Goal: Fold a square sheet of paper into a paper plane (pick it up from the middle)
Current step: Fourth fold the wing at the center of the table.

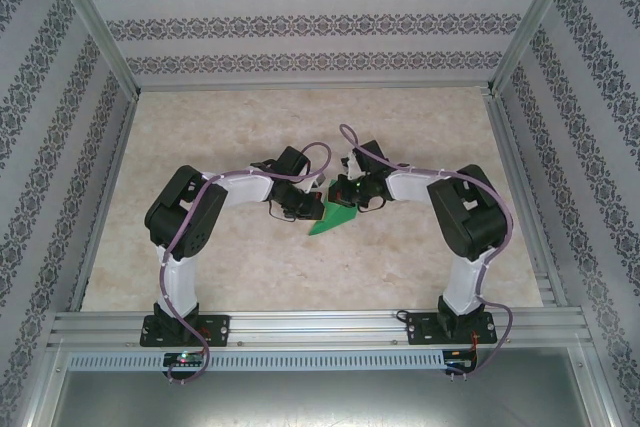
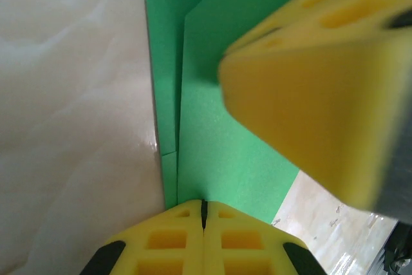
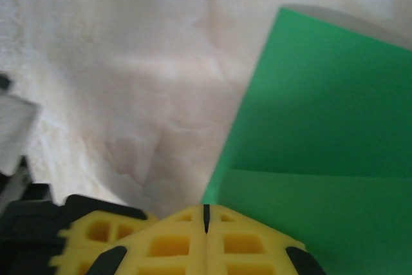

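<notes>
The square sheet of paper lies on the table between the arms, folded into a flat pointed green shape. Overlapping folded layers of the paper show in the left wrist view. My left gripper is shut, its yellow tips resting on the paper's near edge. My right gripper is shut too, its tips at the paper's left edge, by a fold line. In the top view the left gripper and right gripper meet over the paper. The right gripper's fingers loom blurred over the paper.
The marble-patterned tabletop spreads out on all sides of the paper. Patterned walls and an aluminium frame enclose it. The left gripper's fingers sit close beside the right gripper.
</notes>
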Robot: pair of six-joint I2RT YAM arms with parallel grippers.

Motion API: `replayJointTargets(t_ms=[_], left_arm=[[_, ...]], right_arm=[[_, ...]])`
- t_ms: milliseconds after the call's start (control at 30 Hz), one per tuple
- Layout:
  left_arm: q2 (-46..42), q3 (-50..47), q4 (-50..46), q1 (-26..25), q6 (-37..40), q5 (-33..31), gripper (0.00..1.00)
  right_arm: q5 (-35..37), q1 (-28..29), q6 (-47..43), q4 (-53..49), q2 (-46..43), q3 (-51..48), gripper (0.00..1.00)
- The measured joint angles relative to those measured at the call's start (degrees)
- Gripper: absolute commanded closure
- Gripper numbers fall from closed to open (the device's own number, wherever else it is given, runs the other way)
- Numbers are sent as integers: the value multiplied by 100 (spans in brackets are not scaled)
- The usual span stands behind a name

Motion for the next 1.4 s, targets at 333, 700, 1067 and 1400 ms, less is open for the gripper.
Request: replayJointTargets(t_ms=[333,700,1067,1400], left_arm=[[0,7,-52,4,72,0,100],[-11,-20,-37,7,122,2,100],[-11,-15,-63,22,122,28,100],[-11,-15,-61,31,116,50,100]], right_arm=[[-179,-509,-160,90,146,-76,100],[-660,-1268,-179,247,372,24,100],[286,-1436,-105,442,-555,-205,100],[125,-37,822,1215,-568,-907,100]])
